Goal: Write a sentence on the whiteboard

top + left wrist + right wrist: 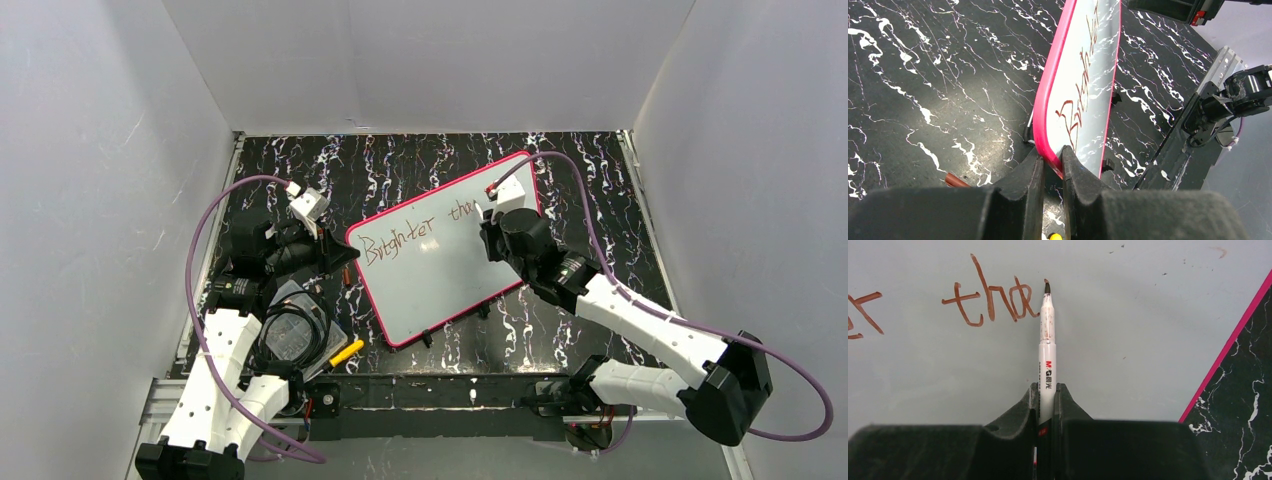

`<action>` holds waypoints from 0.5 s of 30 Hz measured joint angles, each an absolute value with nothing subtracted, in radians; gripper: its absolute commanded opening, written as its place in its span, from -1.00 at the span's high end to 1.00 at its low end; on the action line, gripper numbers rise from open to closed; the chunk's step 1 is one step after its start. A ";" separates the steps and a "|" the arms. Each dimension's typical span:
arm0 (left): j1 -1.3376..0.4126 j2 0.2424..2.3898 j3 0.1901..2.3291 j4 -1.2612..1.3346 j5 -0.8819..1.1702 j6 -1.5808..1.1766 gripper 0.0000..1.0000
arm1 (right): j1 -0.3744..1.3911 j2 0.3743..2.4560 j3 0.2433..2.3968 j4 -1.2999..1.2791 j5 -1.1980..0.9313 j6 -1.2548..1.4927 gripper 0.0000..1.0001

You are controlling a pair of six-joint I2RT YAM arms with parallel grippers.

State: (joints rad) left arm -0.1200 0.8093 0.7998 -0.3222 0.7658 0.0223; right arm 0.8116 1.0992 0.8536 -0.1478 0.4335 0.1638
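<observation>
Well, tray near whiteboard maybe holds cables

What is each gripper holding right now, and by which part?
The right gripper clamps the marker by its rear barrel; the left gripper pinches the whiteboard by its pink frame edge.

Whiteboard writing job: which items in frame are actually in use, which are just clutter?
In use: whiteboard, its edge pinched by the left claw; marker held in the right claw, tip at the lettering; the sentence, reading "Brighter tha" for now.
Lying about: yellow-tipped item and clear tray of dark cable by the left arm's base; brown stick near the board's clamped edge.
</observation>
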 measured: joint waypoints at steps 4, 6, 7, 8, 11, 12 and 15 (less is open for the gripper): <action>-0.120 0.809 0.800 -0.322 0.766 0.022 1.00 | 0.812 1.081 0.824 -0.149 0.416 0.189 0.97; -0.120 0.809 0.800 -0.322 0.766 0.022 1.00 | 0.812 1.077 0.809 -0.154 0.408 0.205 0.97; -0.120 0.809 0.799 -0.322 0.766 0.022 1.00 | 0.812 1.076 0.805 -0.157 0.405 0.209 0.97; -0.120 0.809 0.799 -0.322 0.766 0.022 1.00 | 0.812 1.075 0.803 -0.158 0.403 0.212 0.97; -0.120 0.808 0.799 -0.322 0.766 0.022 1.00 | 0.812 1.073 0.803 -0.159 0.401 0.218 0.97; -0.120 0.808 0.799 -0.322 0.766 0.022 1.00 | 0.812 1.073 0.803 -0.159 0.401 0.218 0.97; -0.120 0.808 0.799 -0.322 0.766 0.022 1.00 | 0.812 1.073 0.803 -0.158 0.402 0.217 0.97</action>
